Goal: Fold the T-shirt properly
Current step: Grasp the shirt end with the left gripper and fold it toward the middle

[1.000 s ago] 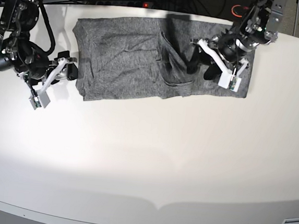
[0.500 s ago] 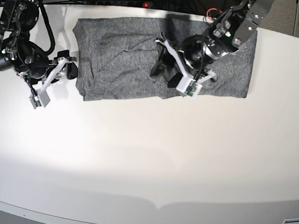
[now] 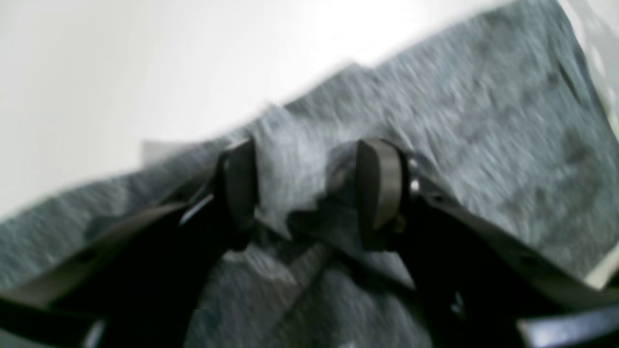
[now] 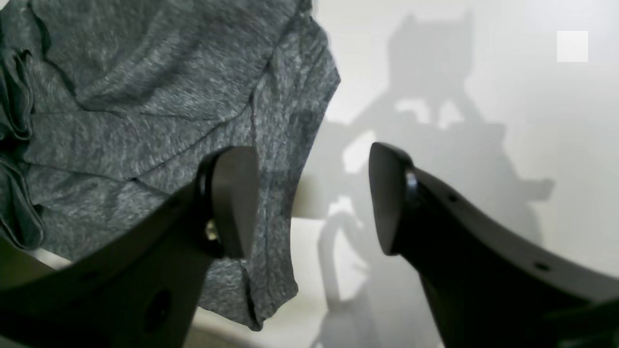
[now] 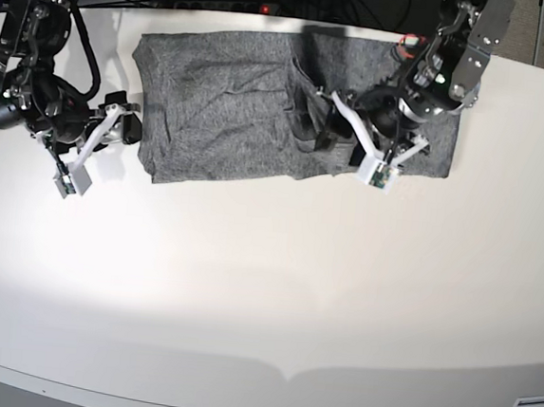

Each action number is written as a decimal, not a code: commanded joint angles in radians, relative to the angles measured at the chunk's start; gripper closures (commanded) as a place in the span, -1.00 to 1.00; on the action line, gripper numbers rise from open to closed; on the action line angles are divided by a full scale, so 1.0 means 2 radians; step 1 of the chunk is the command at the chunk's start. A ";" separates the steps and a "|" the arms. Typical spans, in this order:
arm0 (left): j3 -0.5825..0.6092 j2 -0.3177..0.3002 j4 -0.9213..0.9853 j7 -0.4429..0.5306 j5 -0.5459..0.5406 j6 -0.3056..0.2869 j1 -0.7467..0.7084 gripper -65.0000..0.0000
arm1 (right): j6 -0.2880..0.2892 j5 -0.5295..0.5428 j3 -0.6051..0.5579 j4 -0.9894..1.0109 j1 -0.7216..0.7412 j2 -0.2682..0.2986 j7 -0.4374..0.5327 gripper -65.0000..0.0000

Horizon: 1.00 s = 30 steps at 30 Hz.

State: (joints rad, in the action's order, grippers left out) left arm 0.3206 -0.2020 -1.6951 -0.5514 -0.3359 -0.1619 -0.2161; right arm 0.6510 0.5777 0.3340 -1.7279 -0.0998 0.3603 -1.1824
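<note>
Currently: Both End Effectors Apart, T-Shirt at the Far Edge

Currently the T-shirt (image 5: 261,107) lies partly folded along the far edge of the worktop (image 5: 264,289), with a bunched ridge of cloth running across its middle. The left end effector (image 5: 354,139) hangs over the near hem beside that ridge, jaws apart and holding nothing. The right end effector (image 5: 102,136) sits just off the shirt's end nearest it, jaws likewise apart; its wrist view shows one fingertip (image 4: 232,198) over the cloth edge and the other over bare worktop.

Risks from this position:
- Closing on the ridge may pinch several layers at once, because the bunched cloth offers no single edge. The fold would then drag crooked.
- A shallow grip on the hem may slip, since the knit is soft and loose.
- Lifting one end alone may skew the shirt, as the arms are well apart.

Limits of visibility:
- The left wrist view is blurred; whether the pads (image 3: 382,183) touch the cloth cannot be told.
- The arm hides part of the near hem in the base view.
- Layer count under the ridge cannot be determined.
</note>
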 commanded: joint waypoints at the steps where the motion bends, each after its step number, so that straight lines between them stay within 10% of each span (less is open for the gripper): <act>1: -0.002 -0.001 -0.010 0.010 -0.002 -0.005 -0.001 0.03 | 0.000 0.005 0.003 -0.007 0.007 0.008 0.007 -0.11; 14: 0.029 0.005 -0.009 0.086 -0.049 -0.046 -0.019 0.03 | 0.000 0.005 0.003 -0.007 0.007 0.008 0.005 -0.11; 30: 0.065 0.071 0.037 0.049 -0.055 -0.045 0.086 0.03 | 0.000 0.009 0.003 -0.007 0.007 0.010 0.002 -0.11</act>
State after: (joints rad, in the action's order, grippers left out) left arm 0.4530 -0.0616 -1.6009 -0.4820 -0.4366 -0.2386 -0.0559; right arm 0.6506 0.5812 0.3340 -1.7279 -0.1001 0.3630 -1.1866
